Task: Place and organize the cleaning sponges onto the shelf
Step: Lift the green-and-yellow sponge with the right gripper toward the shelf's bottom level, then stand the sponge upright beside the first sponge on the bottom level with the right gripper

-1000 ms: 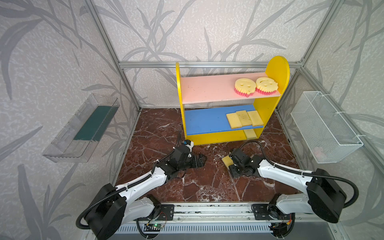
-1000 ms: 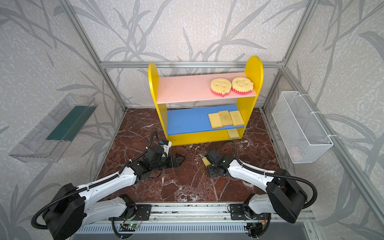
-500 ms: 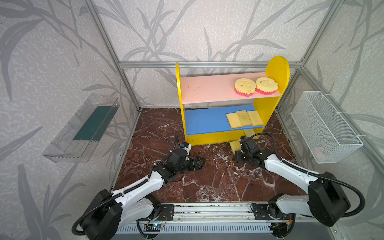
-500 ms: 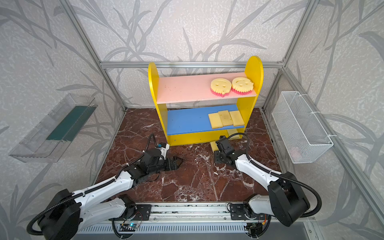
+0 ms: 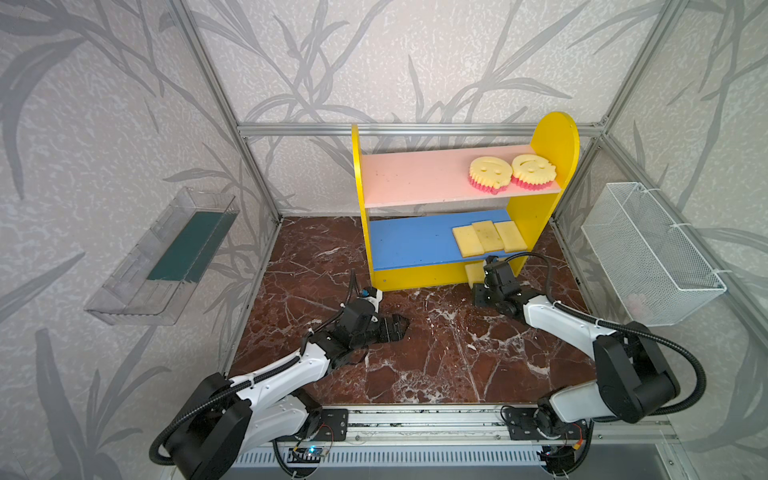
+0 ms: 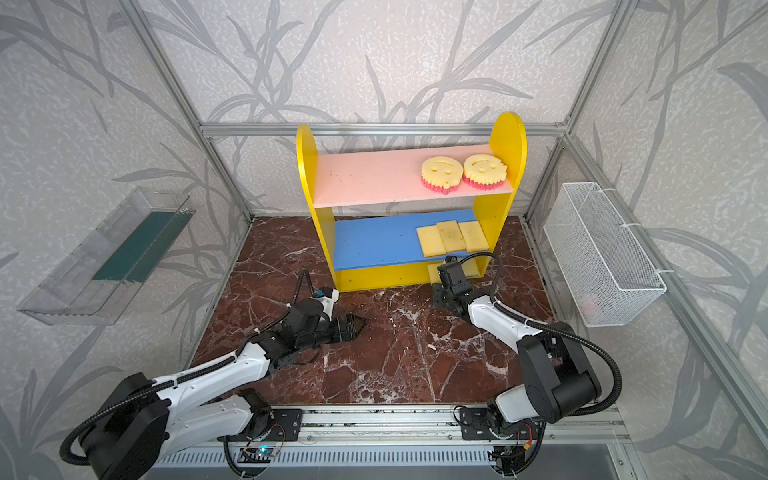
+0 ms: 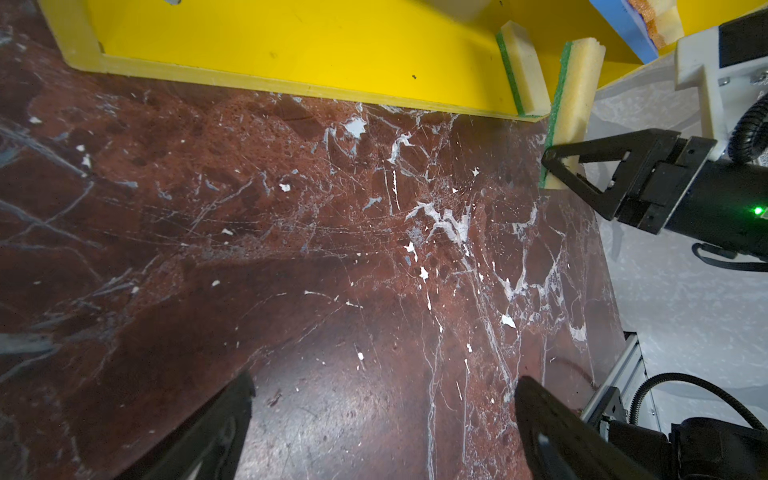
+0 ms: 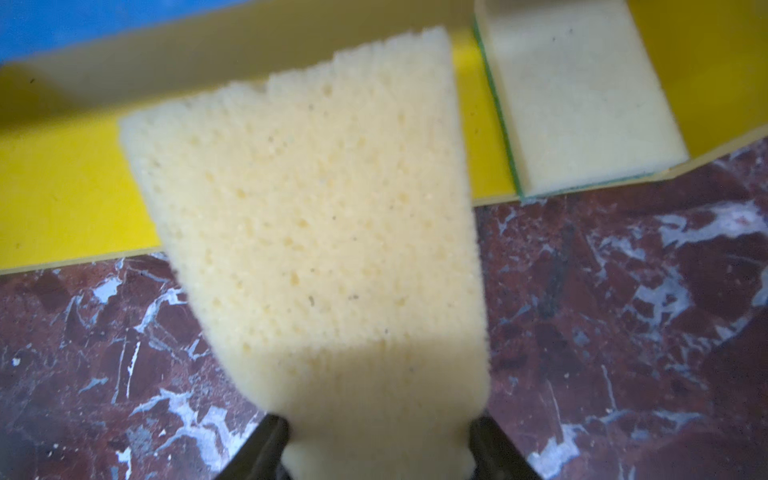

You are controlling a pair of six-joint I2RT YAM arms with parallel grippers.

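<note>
Clearance beside a sponge that is already shelved is what the coming move turns on. The right gripper (image 7: 555,166) is clamped on a green-backed sponge (image 8: 324,232). Its jaws pinch the near end across the width, so the long axis runs straight out from the jaws toward the shelf (image 5: 552,137). The foam side faces the wrist camera and the green face is turned away from it. The far end reaches the front lip of the yellow bottom board (image 7: 291,50); whether it is over the board yet is unclear.

Just beside it, with a narrow gap and no contact, a second green-backed sponge (image 8: 577,95) lies flat on that board, roughly parallel. By my reading, the held piece must travel forward along its own length and then down, keeping that gap.

The left gripper (image 5: 397,328) hangs over the marble floor (image 5: 436,365), jaws wide apart and empty, well away from the shelf, so the right arm is clearly nearer. Three pale sponges (image 5: 487,236) lie in a row on the blue board, and two round smiley sponges (image 5: 490,172) sit on the pink one.
</note>
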